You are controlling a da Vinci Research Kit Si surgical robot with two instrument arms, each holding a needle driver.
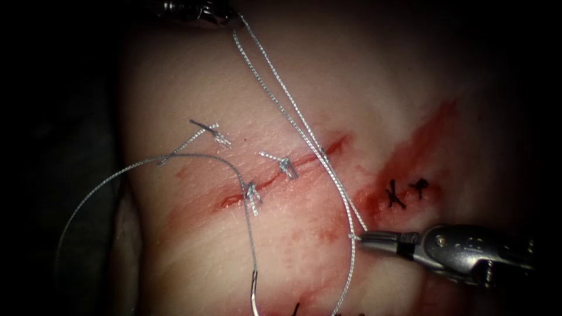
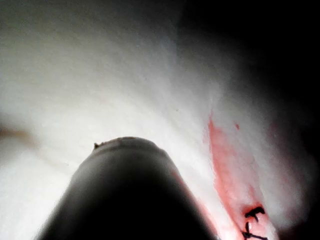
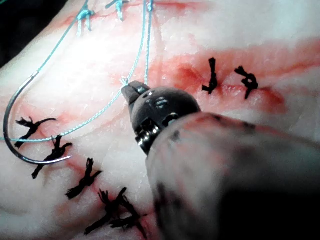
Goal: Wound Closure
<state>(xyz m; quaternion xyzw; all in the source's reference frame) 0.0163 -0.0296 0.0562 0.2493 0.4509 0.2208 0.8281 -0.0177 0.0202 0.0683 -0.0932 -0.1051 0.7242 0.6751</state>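
The cut (image 1: 281,175) runs slantwise across the tissue (image 1: 175,76), with two knotted silver stitches (image 1: 287,167) on it. My right tool (image 1: 362,237) is on the right of the cut, jaws shut on the thread (image 1: 281,93) close to the tissue. Two taut strands rise from a third stitch to my left tool (image 1: 199,9) at the top edge, which holds them. The curved needle (image 1: 254,292) lies free on the tissue below the cut, held by neither tool; its whole arc (image 3: 7,130) lies flat. The right tool (image 3: 125,86) pinches the thread (image 3: 100,112).
A loose cut end of thread (image 1: 199,136) lies left of the cut. Black stitches (image 1: 404,193) sit in a red smear on the right, several more black stitches (image 3: 85,182) near the needle. Slack thread loops wide on the left (image 1: 93,193). The left shaft (image 2: 125,195) hangs over pale tissue.
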